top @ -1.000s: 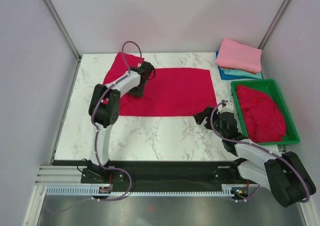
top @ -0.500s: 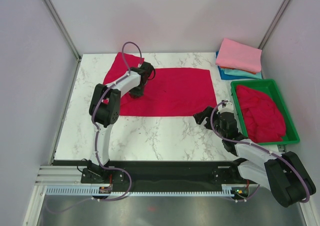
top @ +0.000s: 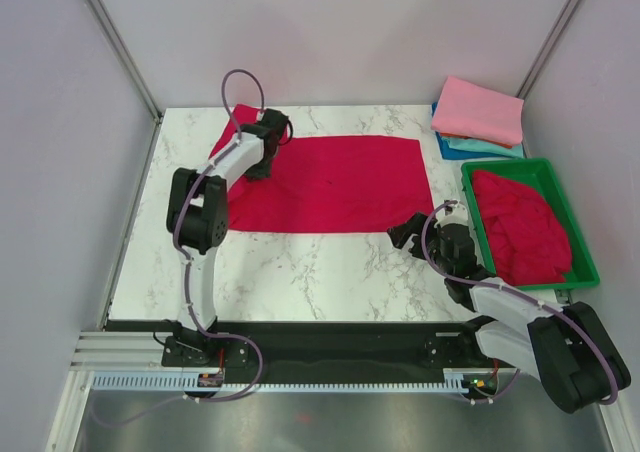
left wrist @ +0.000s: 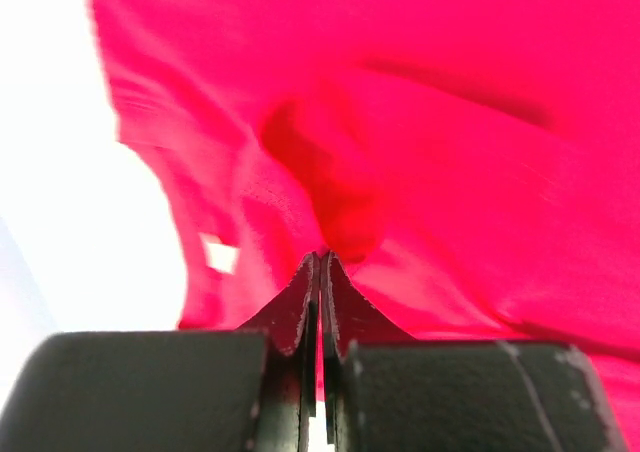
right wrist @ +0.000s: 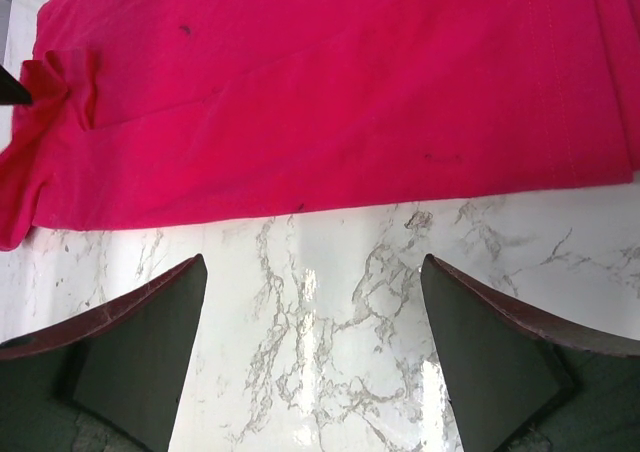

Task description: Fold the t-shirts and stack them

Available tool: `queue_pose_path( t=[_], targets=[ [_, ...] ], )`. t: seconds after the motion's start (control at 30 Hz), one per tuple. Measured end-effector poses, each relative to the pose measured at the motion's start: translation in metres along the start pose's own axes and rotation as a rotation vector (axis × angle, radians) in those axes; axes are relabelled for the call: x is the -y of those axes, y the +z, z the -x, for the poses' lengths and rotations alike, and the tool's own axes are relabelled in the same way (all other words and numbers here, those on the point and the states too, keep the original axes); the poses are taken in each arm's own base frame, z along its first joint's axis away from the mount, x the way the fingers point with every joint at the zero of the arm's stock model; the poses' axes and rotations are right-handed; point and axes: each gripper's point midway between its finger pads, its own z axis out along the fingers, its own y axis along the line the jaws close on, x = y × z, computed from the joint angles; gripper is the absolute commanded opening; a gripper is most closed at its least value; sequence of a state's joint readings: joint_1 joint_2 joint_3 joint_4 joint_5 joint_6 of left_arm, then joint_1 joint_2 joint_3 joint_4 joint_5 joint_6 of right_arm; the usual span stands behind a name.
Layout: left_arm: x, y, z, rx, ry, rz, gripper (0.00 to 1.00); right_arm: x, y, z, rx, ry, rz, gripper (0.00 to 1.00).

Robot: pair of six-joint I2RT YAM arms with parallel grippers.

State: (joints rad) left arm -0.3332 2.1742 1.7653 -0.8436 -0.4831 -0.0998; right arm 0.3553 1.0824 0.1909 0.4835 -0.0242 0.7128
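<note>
A crimson-red t-shirt (top: pixel 340 182) lies spread flat on the marble table (top: pixel 300 272). It also fills the far part of the right wrist view (right wrist: pixel 330 92). My left gripper (top: pixel 259 169) is over the shirt's far left part. In the left wrist view it (left wrist: pixel 322 260) is shut on a pinched fold of the red cloth (left wrist: pixel 330 172), with a small white label (left wrist: pixel 220 254) to its left. My right gripper (top: pixel 405 234) is open and empty. It (right wrist: pixel 312 262) hovers over bare marble just near of the shirt's front edge.
A green tray (top: pixel 578 274) at the right holds crumpled red t-shirts (top: pixel 520 227). Behind it a folded pink t-shirt (top: pixel 480 109) tops a stack with teal (top: pixel 490 148) and blue (top: pixel 443 145) ones. Walls enclose the table on three sides.
My left gripper has moved toward the far left with the red cloth pinched in it, and the shirt's left side has shifted left. The right arm has barely moved.
</note>
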Motion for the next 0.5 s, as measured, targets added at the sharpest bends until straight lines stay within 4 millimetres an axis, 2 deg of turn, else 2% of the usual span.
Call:
queue_pose_path(
  t=[0.2,0.3,0.37,0.5],
  targets=[
    [-0.067,-0.006,0.038,0.077,-0.092,0.097,0.02,0.003,0.001,-0.003,-0.014,0.005,-0.003,0.96],
    [-0.092,-0.010,0.056,0.115,-0.129,0.131,0.02,0.003,0.002,-0.005,-0.023,0.008,0.000,0.96],
    [-0.101,-0.009,0.072,0.148,-0.146,0.145,0.02,0.004,0.003,-0.006,-0.029,0.008,0.001,0.96],
    [-0.100,0.008,0.093,0.178,-0.135,0.156,0.02,0.005,0.003,-0.008,-0.041,0.011,0.001,0.96]
  ],
)
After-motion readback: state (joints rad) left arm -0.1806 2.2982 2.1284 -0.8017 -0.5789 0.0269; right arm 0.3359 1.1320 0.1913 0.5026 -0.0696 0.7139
